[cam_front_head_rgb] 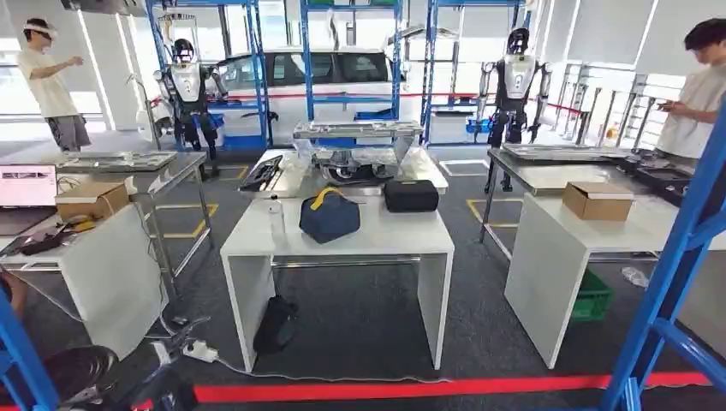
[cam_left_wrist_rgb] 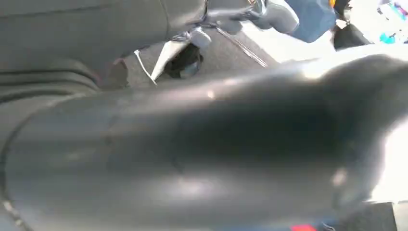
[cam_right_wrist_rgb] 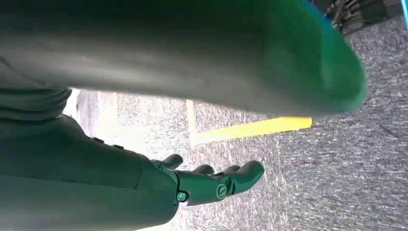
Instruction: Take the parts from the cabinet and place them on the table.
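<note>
bright daylight from the far windows (cam_front_head_rgb: 17, 90); both wrist views blurred, close parts unfocused.

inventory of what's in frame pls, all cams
white table: 1, white, centre, straight ahead
bag: 1, navy with yellow handle, on the white table
case: 1, black, on the white table, right of the bag
bottle: 1, clear, on the white table, left of the bag
cardboard boxes: 2, brown, one on the right table, one on the left table
green crate: 1, under the right table
blue racks: several, background
other humanoid robots: 2, silver-black, by the racks
car: 1, white, behind the racks
people: 2, far left and far right
red floor tape: 1 line, near floor
right hand: 1, dark, holds nothing, fingers apart over carpet
</note>
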